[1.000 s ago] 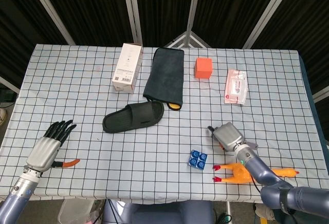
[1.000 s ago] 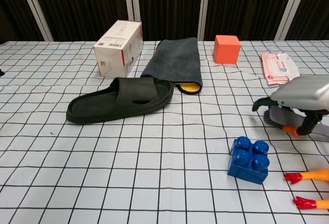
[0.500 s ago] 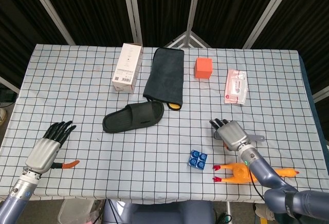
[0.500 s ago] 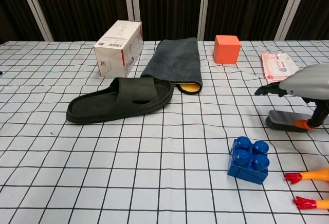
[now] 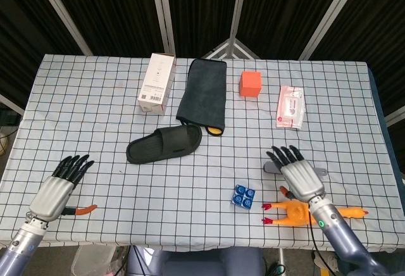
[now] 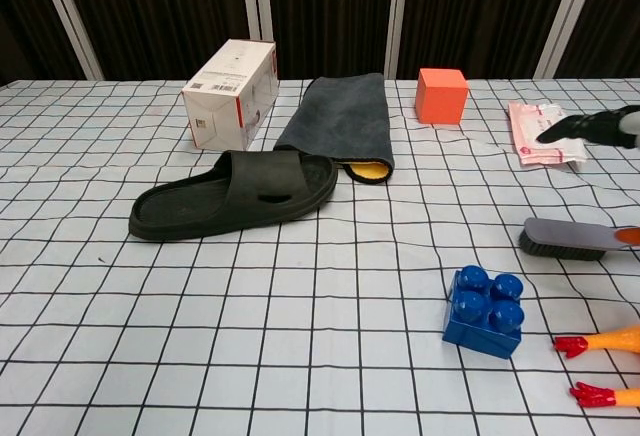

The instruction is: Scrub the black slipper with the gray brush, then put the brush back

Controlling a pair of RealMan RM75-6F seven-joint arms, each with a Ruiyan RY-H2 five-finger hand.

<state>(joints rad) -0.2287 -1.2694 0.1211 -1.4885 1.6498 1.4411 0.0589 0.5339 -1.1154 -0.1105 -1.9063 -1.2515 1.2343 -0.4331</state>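
The black slipper lies on its sole near the table's middle, just in front of the dark towel. The gray brush lies flat on the cloth at the right, bristles down, my right thumb's orange tip at the frame edge. In the head view only its ends show beside my right hand, which hovers over it, open with fingers spread. In the chest view just the right fingertips appear, raised above the brush. My left hand is open at the table's front left, holding nothing.
A white box, a dark towel, an orange cube and a wipes packet lie along the back. A blue brick and an orange rubber chicken sit near the brush. The orange-tipped thing by my left hand is its own thumb.
My right hand let go of the gray brush, opened and lifted back toward me; the brush now lies flat on the table. My left hand drew slightly nearer the front edge.
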